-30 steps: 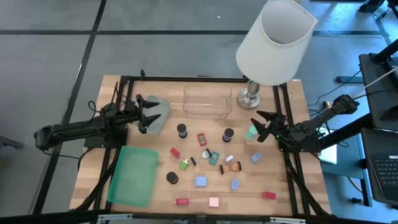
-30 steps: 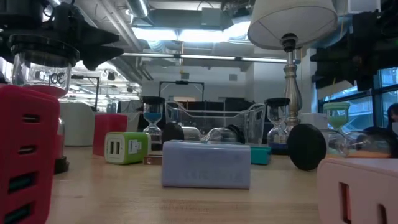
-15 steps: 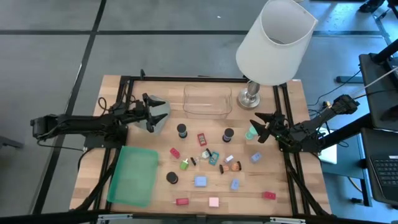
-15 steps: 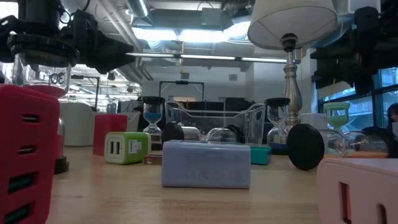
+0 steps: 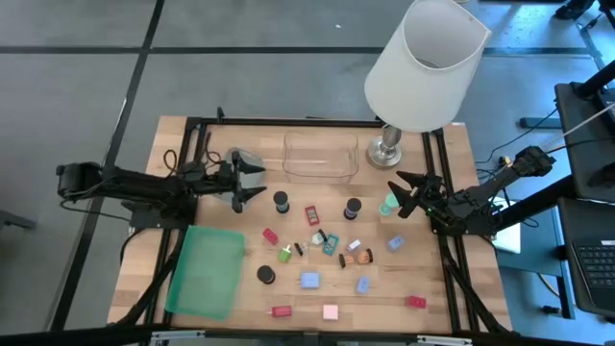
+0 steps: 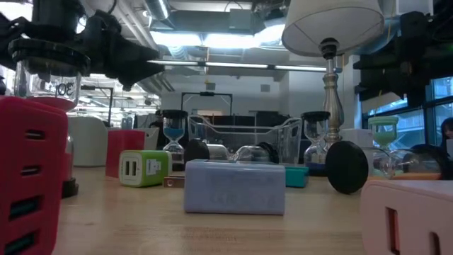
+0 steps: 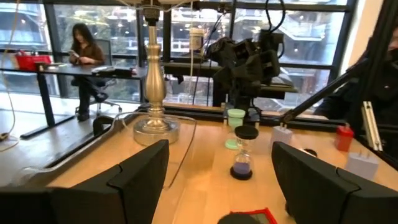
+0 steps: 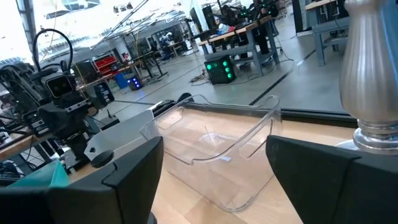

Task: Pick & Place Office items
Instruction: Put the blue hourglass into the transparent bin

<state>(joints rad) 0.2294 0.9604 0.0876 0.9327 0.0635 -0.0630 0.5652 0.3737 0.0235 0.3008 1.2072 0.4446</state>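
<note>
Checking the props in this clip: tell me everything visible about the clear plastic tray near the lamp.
The clear plastic tray is a transparent rectangular bin with rounded corners, a thin rim and low sloping walls. It sits upright and looks empty at the far middle of the wooden table, just beside the lamp's metal base, apart from it. Neither gripper touches it. In the low view it shows behind the hourglasses.

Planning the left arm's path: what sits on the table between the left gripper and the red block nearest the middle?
In the high view, one dark-topped hourglass stands between the open left gripper and the red block; otherwise bare wood.
</note>
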